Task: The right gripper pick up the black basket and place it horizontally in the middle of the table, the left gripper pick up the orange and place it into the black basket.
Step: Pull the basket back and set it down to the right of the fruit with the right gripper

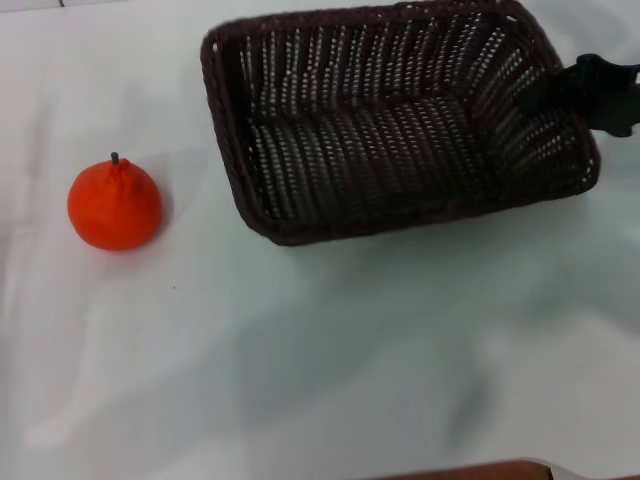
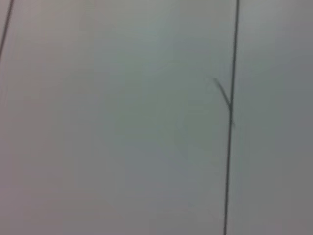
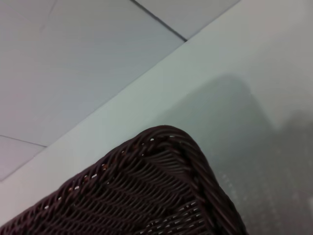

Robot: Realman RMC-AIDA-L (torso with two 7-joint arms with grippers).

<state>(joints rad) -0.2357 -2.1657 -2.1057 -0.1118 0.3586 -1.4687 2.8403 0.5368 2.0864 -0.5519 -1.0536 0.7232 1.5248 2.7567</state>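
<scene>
1. Nearest me, the table (image 1: 330, 360) lies pale and bare, with soft grey shadows across it.
2. Farther out on my left side sits the orange (image 1: 114, 204), upright, its short dark stem pointing up. It stands alone on the table, well apart from the basket.
3. Beyond that, toward the middle and my right, is the black basket (image 1: 400, 115). It sits skewed, its long sides at a slant, the near rim casting a shadow on the table. Its inside shows only dark weave.
4. At the basket's right end is my right gripper (image 1: 565, 92), black, clenched on the braided rim there.
5. My right wrist view shows one rounded corner of the basket (image 3: 161, 142) up close, with table (image 3: 254, 63) beyond it and, past the table's edge, pale floor tiles (image 3: 73, 54).
6. My left gripper shows in no view. The left wrist view shows only a grey surface (image 2: 122, 122) crossed by thin dark lines.
</scene>
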